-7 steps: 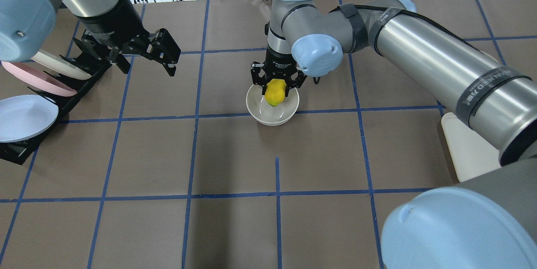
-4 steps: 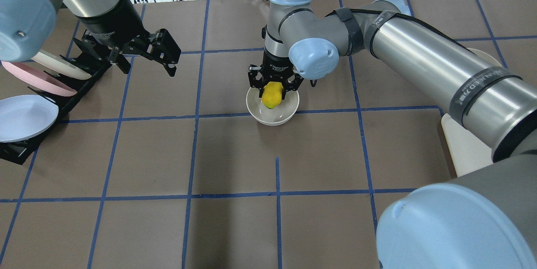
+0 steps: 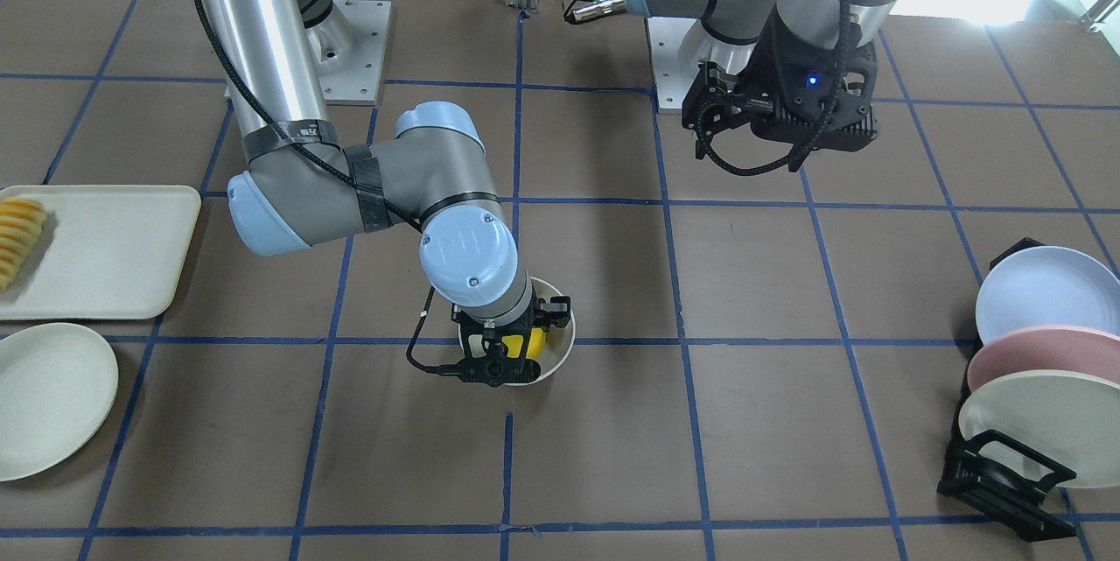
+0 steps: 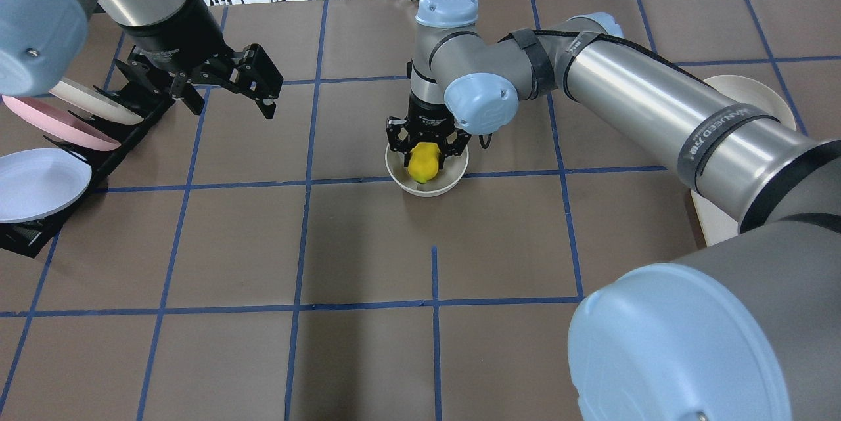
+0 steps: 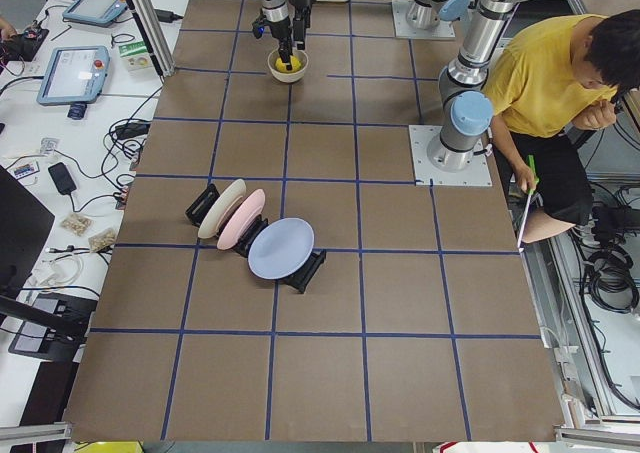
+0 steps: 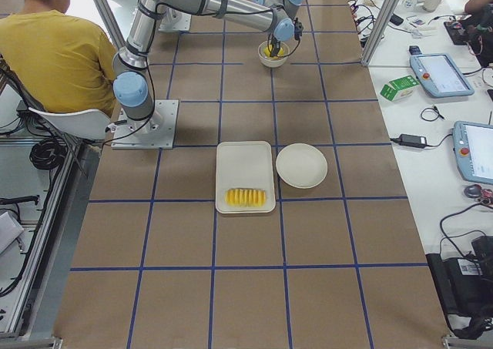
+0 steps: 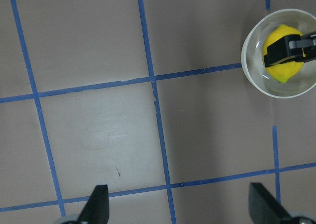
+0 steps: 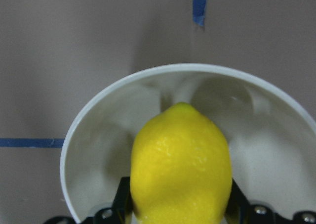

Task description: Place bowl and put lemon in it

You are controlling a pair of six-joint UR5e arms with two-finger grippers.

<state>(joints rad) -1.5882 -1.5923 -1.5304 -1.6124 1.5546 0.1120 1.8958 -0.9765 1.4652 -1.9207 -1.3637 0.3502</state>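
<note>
Near the centre of the brown, blue-taped surface sits the small, deep, off-white round bowl. The right claw reaches straight down into its mouth, clamped across the belly of the bright yellow oval lemon, which hangs inside the rim. The left claw hovers well apart to one side, its fingers spread wide with nothing between them. To my eye the lemon is light and firm, but its waxy, rounded rind could squirt out of a pinch near either end, so a hold across the widest part looks the sound one. The bowl seems hard, glossy and light enough to skid or tip if a finger catches it; its rim would be the place to take it. Whether the lemon touches the bowl's floor I cannot tell. The fruit hides most of the fingers in the right wrist view, the bowl's near rim is cut off at that view's bottom edge, and from across the table the wrist covers much of the bowl.
</note>
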